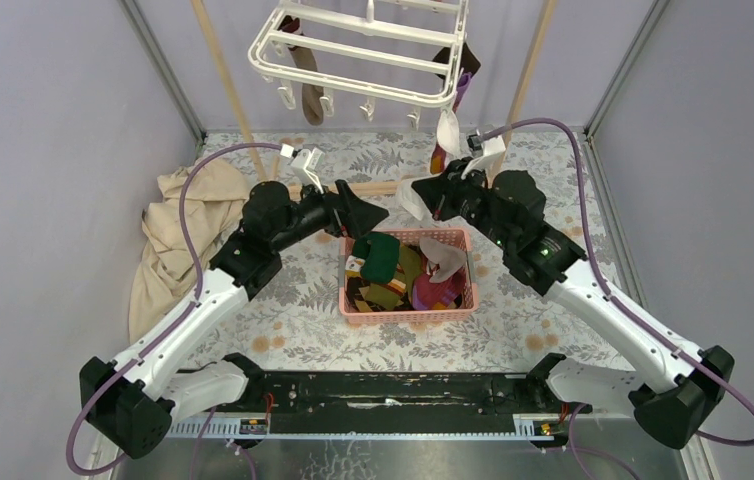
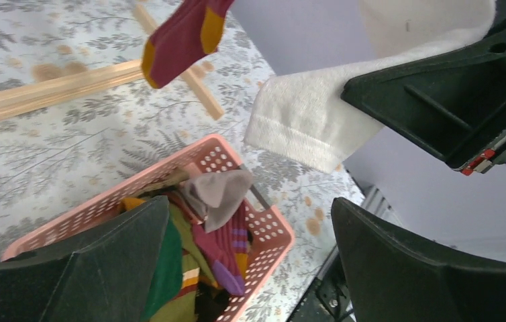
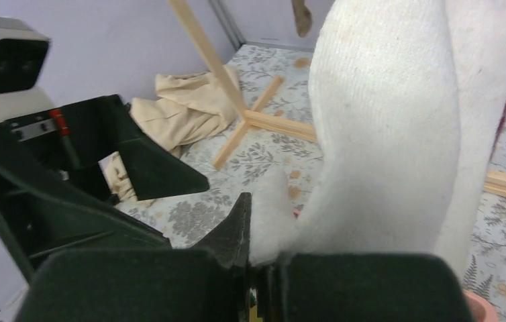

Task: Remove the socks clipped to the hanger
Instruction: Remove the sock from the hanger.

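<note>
The white hanger [image 1: 363, 50] hangs at the top, with a brown sock [image 1: 305, 85] and a dark maroon sock [image 1: 460, 75] clipped under it. A white sock [image 1: 446, 130] runs down from the hanger's front right corner to my right gripper [image 1: 421, 195]. That gripper [image 3: 270, 268] is shut on the lower part of the white sock [image 3: 384, 134]. My left gripper [image 1: 358, 215] stands open and empty [image 2: 247, 215] over the basket. The white sock [image 2: 304, 127] and a maroon sock with yellow heel [image 2: 183, 37] hang ahead of it.
A pink basket [image 1: 408, 312] between the arms holds several loose socks, a green one [image 1: 378, 255] on top. The basket's rim [image 2: 264, 235] lies below the left fingers. A beige cloth [image 1: 178, 230] lies at the left. The wooden pole frame [image 1: 223, 70] carries the hanger.
</note>
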